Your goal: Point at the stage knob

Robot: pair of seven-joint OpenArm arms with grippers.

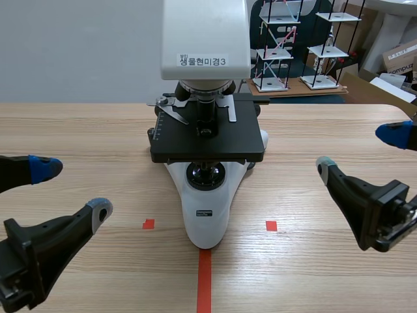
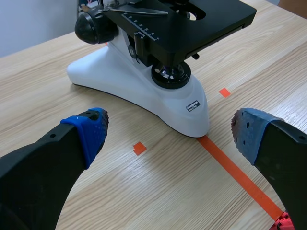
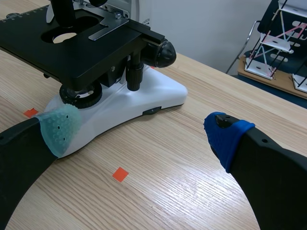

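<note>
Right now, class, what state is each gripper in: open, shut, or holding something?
Left gripper: open, holding nothing.
Right gripper: open, holding nothing.

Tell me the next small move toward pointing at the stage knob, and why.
Probably close the right gripper first, to make a pointer for the stage knob, the black stem hanging under the stage on that arm's side. Both it and the left gripper stand open, short of the microscope, touching nothing; aim below the stage, not at the round focus knob beside it.
</note>
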